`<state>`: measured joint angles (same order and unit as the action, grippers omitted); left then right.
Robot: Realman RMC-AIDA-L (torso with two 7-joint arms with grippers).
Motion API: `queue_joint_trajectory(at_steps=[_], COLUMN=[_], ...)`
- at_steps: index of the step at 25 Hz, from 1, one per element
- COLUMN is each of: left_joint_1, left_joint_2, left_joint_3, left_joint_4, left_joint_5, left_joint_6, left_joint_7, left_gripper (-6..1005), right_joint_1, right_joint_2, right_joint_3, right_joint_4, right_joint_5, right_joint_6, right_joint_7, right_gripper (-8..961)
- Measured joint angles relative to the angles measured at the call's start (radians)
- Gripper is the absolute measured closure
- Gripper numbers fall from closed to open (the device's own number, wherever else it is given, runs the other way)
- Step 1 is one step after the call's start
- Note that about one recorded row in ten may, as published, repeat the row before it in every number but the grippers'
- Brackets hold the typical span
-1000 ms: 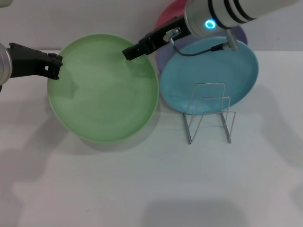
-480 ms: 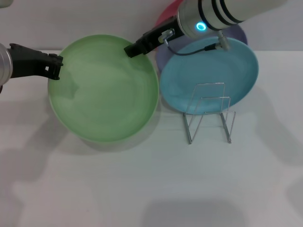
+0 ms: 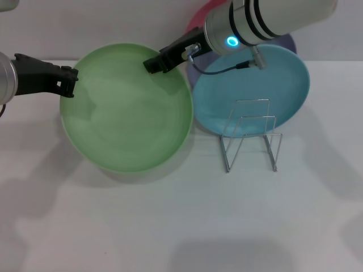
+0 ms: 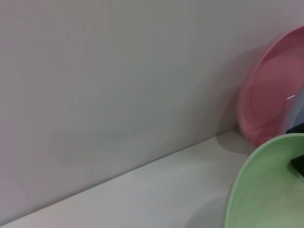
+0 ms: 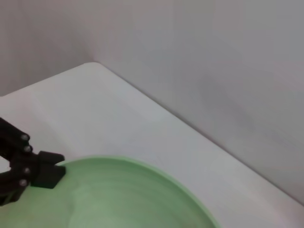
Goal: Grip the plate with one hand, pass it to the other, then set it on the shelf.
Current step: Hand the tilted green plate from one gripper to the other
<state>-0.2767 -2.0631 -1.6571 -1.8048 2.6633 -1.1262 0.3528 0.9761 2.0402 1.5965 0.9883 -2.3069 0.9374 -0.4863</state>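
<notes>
1. The round, light green matte plate (image 3: 127,107) is held up above the white desk (image 3: 181,226), at about 10 o'clock in the head view; its shadow falls on the desk below its lower edge.
2. The left hand (image 3: 67,82), black and two-fingered on a silver and black arm, is clamped on the plate's rim at the plate's 9 o'clock.
3. In the right wrist view the same left hand (image 5: 40,171) shows pinching the green rim (image 5: 133,190).
4. The right hand (image 3: 154,63), black on a white cylindrical arm with black bands and a blue-lit ring, sits at the plate's rim at about 1 o'clock; it is half open; whether it is closing cannot be told.
5. The thin silver wire plate rack (image 3: 251,135) stands on the desk at 3 o'clock from the green plate, apart from it.
6. A round turquoise plate (image 3: 266,96) stands tilted in the rack, with a lavender plate (image 3: 286,42) and a pink plate (image 3: 198,20) further back at 12 o'clock.
7. The left wrist view shows the pink plate (image 4: 270,104) leaning against the wall beside the green rim (image 4: 256,190).
</notes>
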Motion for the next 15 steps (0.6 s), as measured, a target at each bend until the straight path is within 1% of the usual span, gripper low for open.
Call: queue_joint_trajectory(at_steps=[5,10,15], left_joint_1=[0.005,0.006,0.007], left_joint_2=[0.000,0.000,0.000], left_joint_3=[0.000,0.000,0.002], left_joint_4=[-0.004,-0.005,-0.005], left_joint_5=[-0.001,-0.002,-0.003], left_joint_6=[-0.001,-0.001,0.000], left_joint_7=[0.000,0.000,0.000], left_gripper=[895,891,886], right_joint_1=[0.000,0.000,-0.003], right_joint_2=[0.000,0.000,0.001], right_joint_3=[-0.010,-0.023,-0.046], right_joint_4=[0.000,0.000,0.015], right_joint_5=[0.002,0.003,0.002], right_joint_6=[0.005,0.003,0.002], right_joint_7=[-0.013,-0.014,-0.035], right_gripper=[539,520,572])
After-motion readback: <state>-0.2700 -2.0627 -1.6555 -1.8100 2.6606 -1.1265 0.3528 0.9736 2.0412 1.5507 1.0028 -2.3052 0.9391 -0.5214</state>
